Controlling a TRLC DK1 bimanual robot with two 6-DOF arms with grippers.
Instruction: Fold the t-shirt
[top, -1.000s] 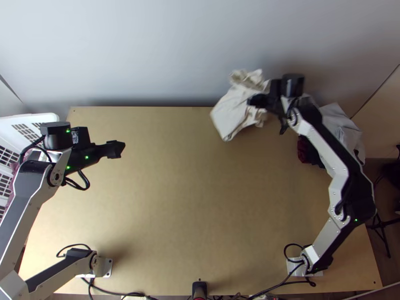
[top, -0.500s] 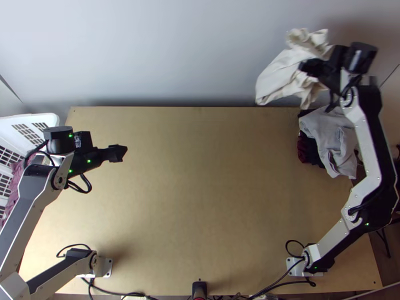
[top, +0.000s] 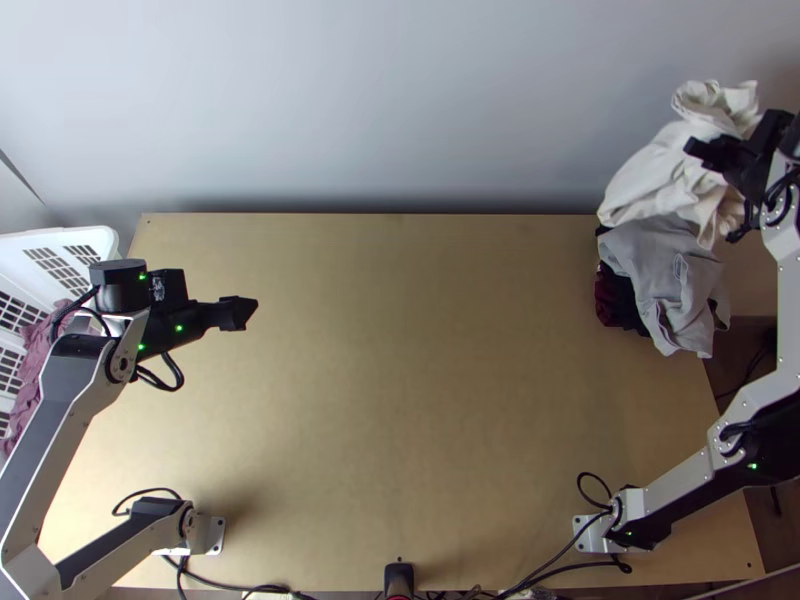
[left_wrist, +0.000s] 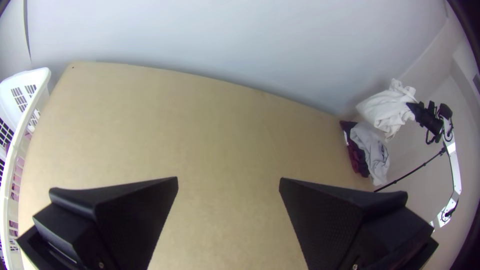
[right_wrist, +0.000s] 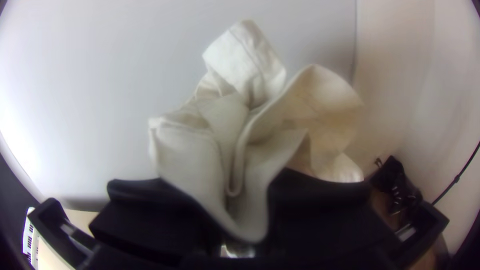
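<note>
Top view: light wooden table (top: 400, 380), bare wood over most of its middle; pale grey wall (top: 350, 100) past its far edge. Black device (top: 399, 578) at the near edge, cables alongside. White slotted basket (top: 98, 236) off the table's far left side, mauve cloth (top: 38, 370) bunched inside. At the table's far right corner, a heap: crumpled grey cloth (top: 670, 285) over dark and maroon cloth (top: 610, 305); cannot tell what holds it up past the edge. Cream t-shirt (top: 655, 180) bunched above that same corner, overlapping the heap in the picture, with the right gripper (top: 728, 172) at it. Left gripper (top: 185, 322) over the table's left part. Left wrist view: table again, basket along its left side, wall behind; left gripper's fingers (left_wrist: 135, 210) wide apart, nothing between them. T-shirt hangs in loose folds by the table's far right corner. Right wrist view: right gripper (right_wrist: 242, 215) clamped on a gathered portion of t-shirt, folds puffing up between and beyond its fingers, wall behind.
</note>
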